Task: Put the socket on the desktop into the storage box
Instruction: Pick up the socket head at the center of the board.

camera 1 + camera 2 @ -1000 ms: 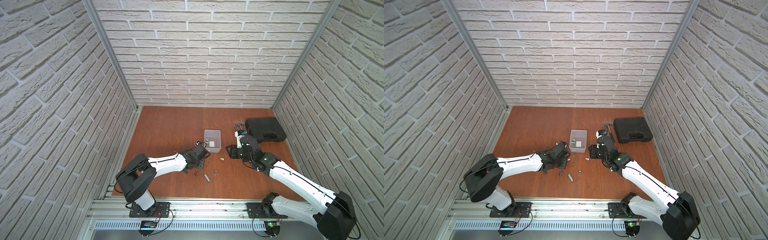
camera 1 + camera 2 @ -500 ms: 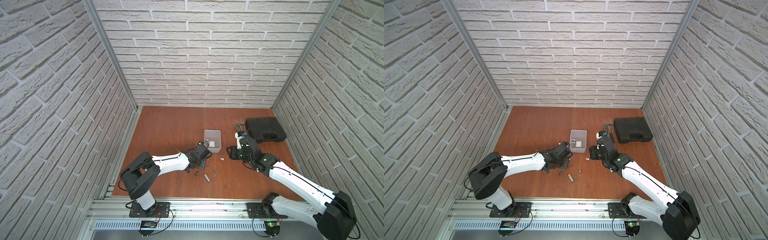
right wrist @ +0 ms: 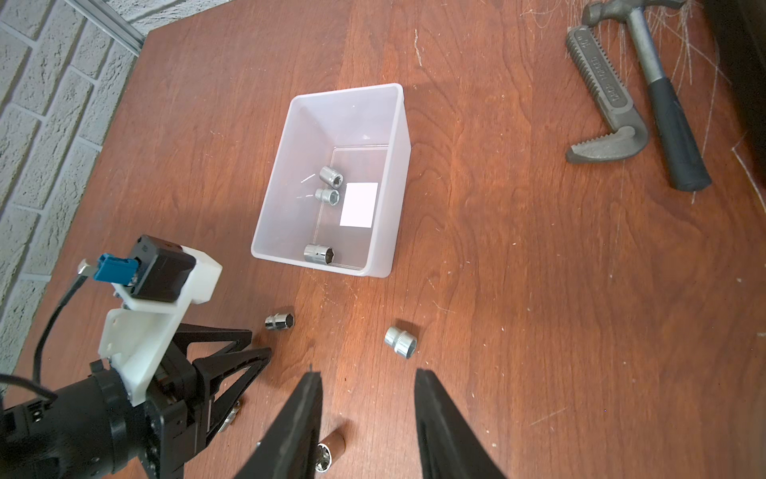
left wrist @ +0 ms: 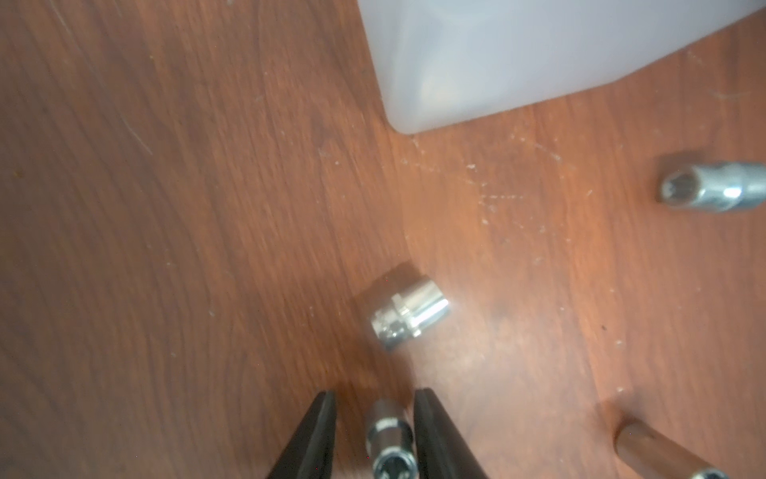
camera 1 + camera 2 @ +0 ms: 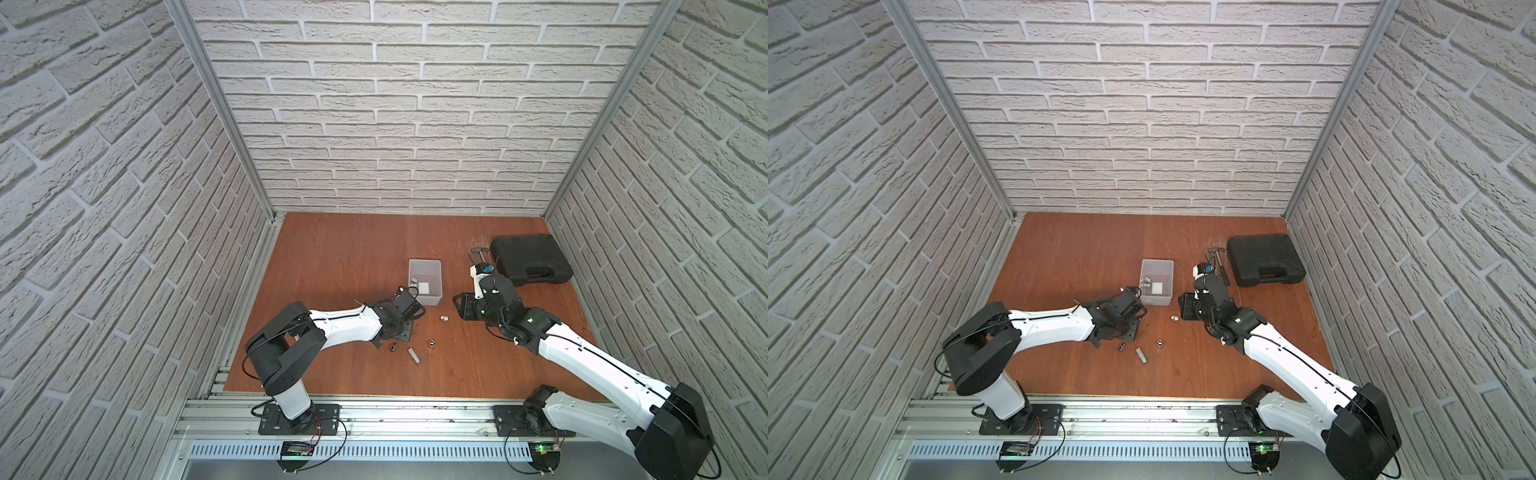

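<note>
My left gripper (image 4: 374, 394) (image 5: 399, 330) is low over the reddish desktop (image 5: 353, 257), jaws open astride a small chrome socket (image 4: 389, 439). One finger touches it and a thin gap shows at the other. Just ahead lies another socket (image 4: 410, 315), in front of a corner of the pale storage box (image 4: 539, 54) (image 5: 424, 262). My right gripper (image 3: 369, 385) (image 5: 461, 309) hangs open and empty to the right of the box, above a socket (image 3: 327, 452). Three sockets (image 3: 331, 176) lie inside the box.
More loose sockets lie in front of the box (image 5: 444, 318) (image 5: 432, 343) (image 5: 414, 355). A hammer (image 3: 659, 99) and a pipe wrench (image 3: 601, 91) lie at the back right beside a black case (image 5: 530, 259). Brick walls close three sides.
My left gripper has come down and forward over the sockets in front of the box, and its jaws have narrowed. The right arm has not moved.
</note>
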